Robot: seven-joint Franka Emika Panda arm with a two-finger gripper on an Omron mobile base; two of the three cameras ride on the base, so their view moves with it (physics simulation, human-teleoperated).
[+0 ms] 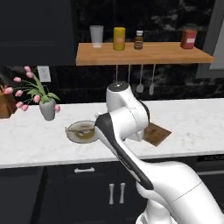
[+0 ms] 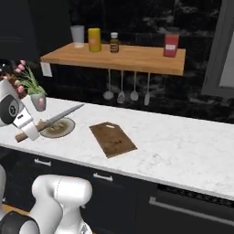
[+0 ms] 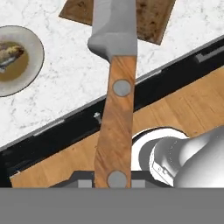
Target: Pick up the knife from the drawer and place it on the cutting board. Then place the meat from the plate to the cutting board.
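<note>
Clearly held aloft, the knife [image 2: 50, 120] is clamped by its wooden handle in the gripper [image 2: 31, 130] at left of the right base view, blade over the plate [image 2: 68, 124], cutting board [image 2: 112, 139] at centre, shelf jars' [image 2: 170, 44] labels unreadable.

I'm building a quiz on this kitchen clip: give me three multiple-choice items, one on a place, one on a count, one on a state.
1. Where does the cutting board lie?
A. on the shelf
B. on the counter
C. on the floor

2. How many utensils hang under the shelf?
A. one
B. six
C. four

3. What state is the knife in?
A. held by the gripper
B. lying on the board
C. stuck in a block

Answers: 1 B, it lies flat on the white marble. 2 C, four hang in a row. 3 A, its wooden handle sits between the fingers.
</note>
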